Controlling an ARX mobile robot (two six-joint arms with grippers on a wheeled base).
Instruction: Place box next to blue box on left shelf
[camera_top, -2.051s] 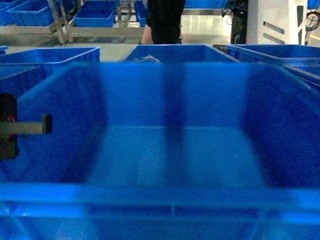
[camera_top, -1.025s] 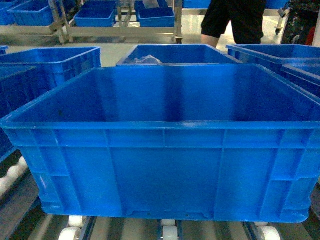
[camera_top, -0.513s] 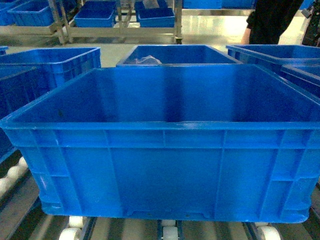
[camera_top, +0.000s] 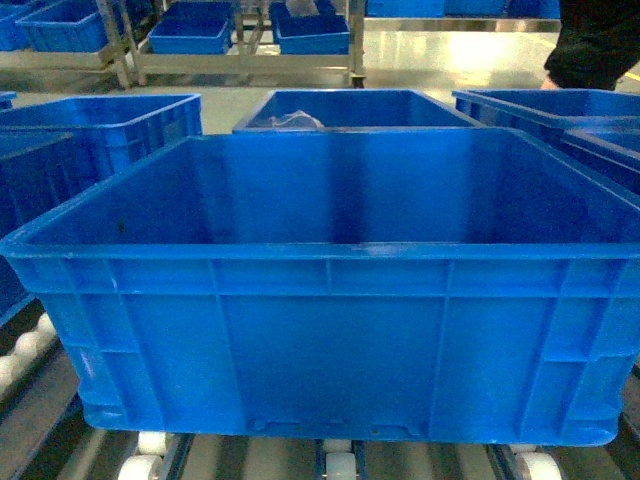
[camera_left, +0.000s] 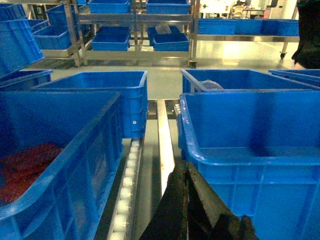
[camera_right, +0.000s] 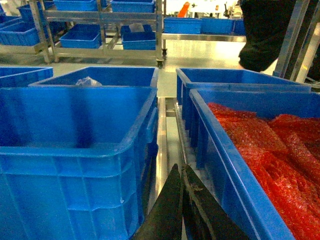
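Blue ribbed plastic, thick-rimmed and open-topped: the large rectangular crate (camera_top: 330, 340) fills the centre of your head view, upright and level, its broad side wall facing you and its long axis running left to right across the frame. It rests on the rack of grey metal rails with small white roller wheels (camera_top: 340, 465), whose wheels show along the bottom edge.

Neither arm appears in the head view; only the wrist views give you the grippers. From the left wrist, the crate's near corner sits at lower right, the dark left gripper (camera_left: 186, 200) at bottom centre just beside it, jaws pressed together with nothing between them. A neighbouring blue crate holding red wrapping (camera_left: 55, 160) occupies the lower left, a roller lane apart.

From the right wrist, the crate lies at lower left; the black right gripper (camera_right: 182, 200) rises at bottom centre in the gap, jaws likewise closed and empty. To its right stands another blue crate filled with red bubble wrap (camera_right: 260, 145).
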